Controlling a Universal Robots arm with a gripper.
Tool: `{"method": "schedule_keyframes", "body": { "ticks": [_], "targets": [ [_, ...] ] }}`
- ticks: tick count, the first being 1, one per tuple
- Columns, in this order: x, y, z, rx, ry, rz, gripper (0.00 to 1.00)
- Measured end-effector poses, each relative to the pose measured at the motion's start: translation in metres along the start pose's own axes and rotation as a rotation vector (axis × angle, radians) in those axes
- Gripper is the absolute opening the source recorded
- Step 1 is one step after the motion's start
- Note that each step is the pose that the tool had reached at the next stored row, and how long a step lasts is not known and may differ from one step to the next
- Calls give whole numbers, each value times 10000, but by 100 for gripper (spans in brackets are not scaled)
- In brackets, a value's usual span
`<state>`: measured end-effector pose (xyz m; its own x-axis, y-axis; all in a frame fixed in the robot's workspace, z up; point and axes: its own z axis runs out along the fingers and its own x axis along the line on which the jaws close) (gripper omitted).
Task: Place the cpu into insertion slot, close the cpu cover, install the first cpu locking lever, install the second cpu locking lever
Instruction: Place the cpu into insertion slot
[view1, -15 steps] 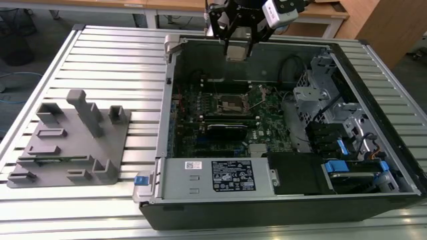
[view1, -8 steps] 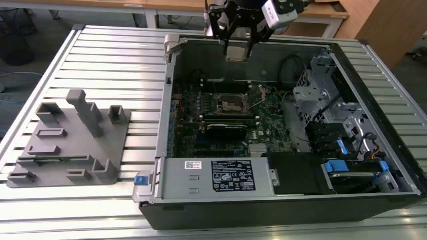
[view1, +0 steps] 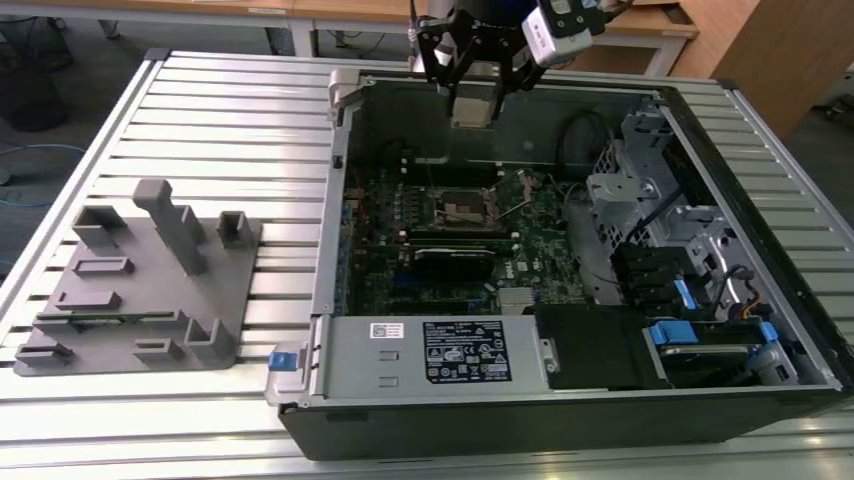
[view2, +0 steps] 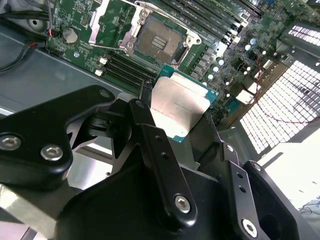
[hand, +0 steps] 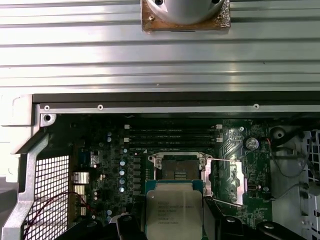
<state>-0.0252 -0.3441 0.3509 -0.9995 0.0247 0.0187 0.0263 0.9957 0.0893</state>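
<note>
The gripper (view1: 474, 100) is hanging over the open computer case (view1: 601, 420). Its black fingers (view2: 150, 135) are squeezing the cpu (view2: 180, 105) from two sides and holding it up in the air. The insertion slot (hand: 177, 167) is lying uncovered on the green board (view1: 541, 235) below, well apart from the cpu.

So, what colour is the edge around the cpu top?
The cpu edge is green; second wrist view.

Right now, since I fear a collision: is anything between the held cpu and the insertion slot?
Nothing visible. The gripper holds the cpu above the insertion slot, whose centre lies uncovered in both wrist views.
</note>
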Motion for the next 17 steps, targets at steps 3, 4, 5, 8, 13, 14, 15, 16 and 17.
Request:
{"method": "schedule_keyframes", "body": {
  "ticks": [3, 4, 5, 8, 13, 14, 15, 16, 17],
  "targets": [
    [0, 0, 1, -1, 0, 0, 54],
    [0, 0, 1, -1, 0, 0, 54],
    [0, 0, 1, -1, 0, 0, 54],
    [0, -1, 15, -4, -1, 0, 54],
    [-1, -4, 41, 1, 0, 0, 54],
    [-1, -4, 41, 1, 0, 0, 54],
    [-1, -4, 41, 0, 0, 0, 54],
    [-1, -4, 43, -1, 0, 0, 54],
    [-1, -4, 45, -1, 0, 0, 54]
  ]
}}
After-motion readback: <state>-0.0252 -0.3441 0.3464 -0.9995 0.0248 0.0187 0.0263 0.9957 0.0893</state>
